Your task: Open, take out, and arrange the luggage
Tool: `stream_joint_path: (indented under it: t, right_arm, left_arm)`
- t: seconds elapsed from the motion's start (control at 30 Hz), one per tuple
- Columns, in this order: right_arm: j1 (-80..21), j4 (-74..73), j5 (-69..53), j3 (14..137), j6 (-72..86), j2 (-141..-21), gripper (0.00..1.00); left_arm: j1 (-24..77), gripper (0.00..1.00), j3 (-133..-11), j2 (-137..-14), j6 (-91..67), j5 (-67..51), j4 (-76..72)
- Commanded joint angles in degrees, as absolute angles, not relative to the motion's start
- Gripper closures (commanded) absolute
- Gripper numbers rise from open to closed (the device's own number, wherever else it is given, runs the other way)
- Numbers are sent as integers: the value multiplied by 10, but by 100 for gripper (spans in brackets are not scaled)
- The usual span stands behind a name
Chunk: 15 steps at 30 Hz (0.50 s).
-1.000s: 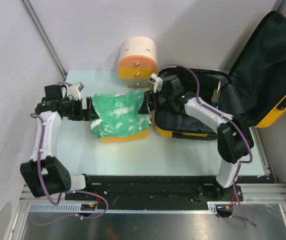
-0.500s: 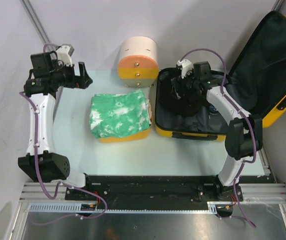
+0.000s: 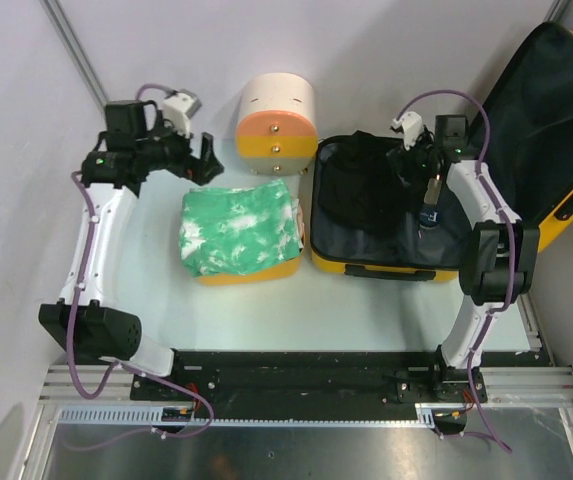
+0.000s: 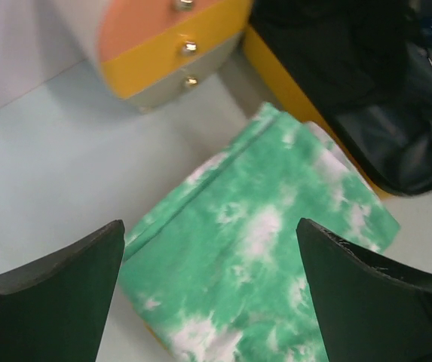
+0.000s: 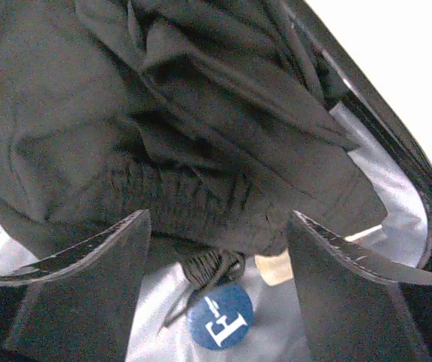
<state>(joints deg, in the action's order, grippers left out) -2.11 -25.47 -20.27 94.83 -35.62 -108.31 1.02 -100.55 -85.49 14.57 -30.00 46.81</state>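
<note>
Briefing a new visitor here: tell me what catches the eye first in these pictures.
The yellow luggage lies open at the right of the table, lid raised, dark clothes heaped inside under the open right fingers. Mid-table, a green-and-white cloth sits folded on a yellow tub, a cream-and-orange container behind it.

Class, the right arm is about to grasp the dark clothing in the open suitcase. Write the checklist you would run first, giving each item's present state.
1. luggage lid open: ok.
2. right gripper open: ok.
3. right gripper above the dark garment: ok.
4. left gripper open and empty: ok.
5. green cloth outside the luggage: ok.
6. Other items under the dark garment: cannot tell.
</note>
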Motion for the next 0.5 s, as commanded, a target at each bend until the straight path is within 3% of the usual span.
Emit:
stream_joint_path:
  t: [0.0,0.13,0.27,0.33,0.47]
  right_arm:
    - [11,-324,-304,968,-464,-1094,27]
    - [11,-373,-365,953,-487,-1086,34]
    - [-36,-335,-364,856,-483,-1050,38]
    - [-75,-274,-334,825,-457,-1037,36]
    - [-134,-198,-240,810,-385,-1056,20]
  left_arm:
    - [87,3,-978,-845,252,-325,458]
    - [140,6,-960,-857,260,-301,458]
    - [150,6,-960,-883,217,-322,457]
    - [150,7,-962,-891,198,-324,456]
    - [149,7,-966,-905,176,-325,457]
